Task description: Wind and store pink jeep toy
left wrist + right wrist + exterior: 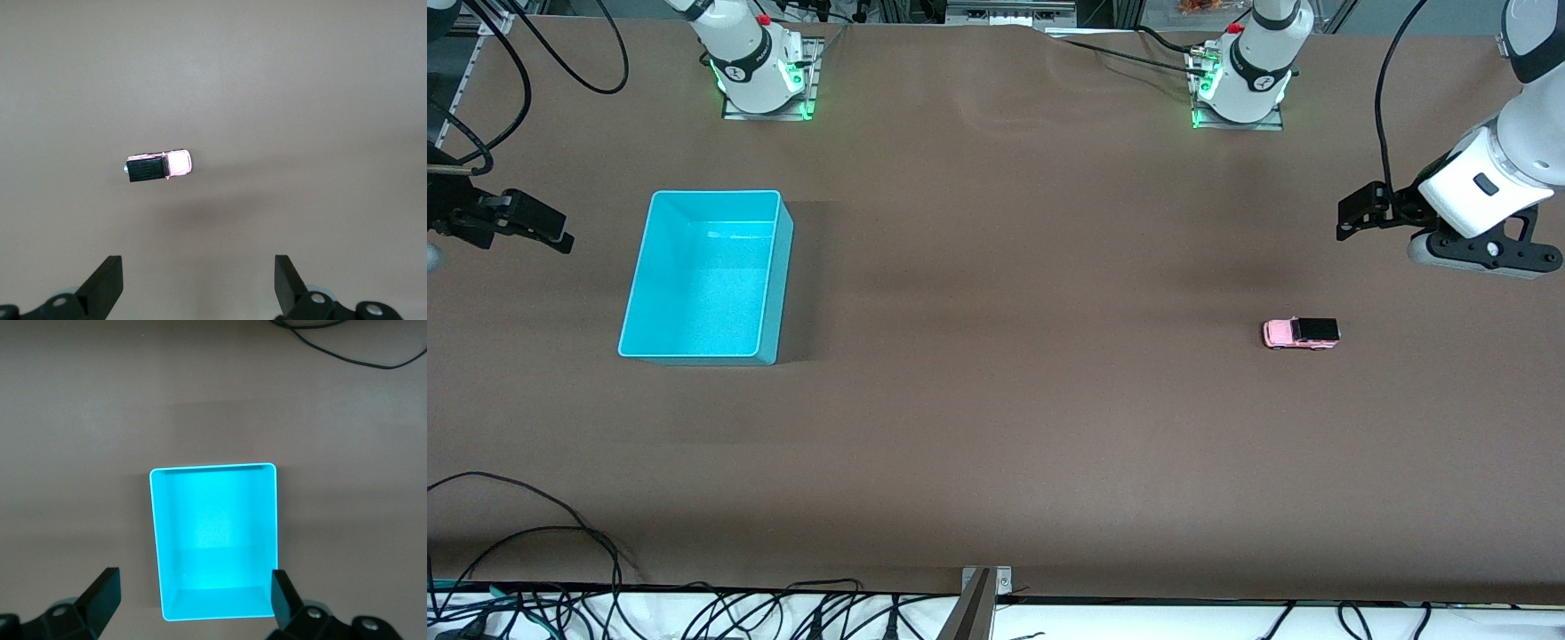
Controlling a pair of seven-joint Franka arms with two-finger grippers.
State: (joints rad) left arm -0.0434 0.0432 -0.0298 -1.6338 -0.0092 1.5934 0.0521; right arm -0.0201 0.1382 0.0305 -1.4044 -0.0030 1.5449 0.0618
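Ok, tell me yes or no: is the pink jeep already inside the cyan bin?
No, the pink jeep toy sits on the bare table toward the left arm's end, well apart from the cyan bin, which holds nothing.

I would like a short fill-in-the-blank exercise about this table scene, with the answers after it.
1. The pink jeep toy has a ____ roof.
2. The cyan bin contains ____.
3. The jeep lies toward the ____ arm's end of the table.
4. The left end effector is ____.

Answers: black; nothing; left; open
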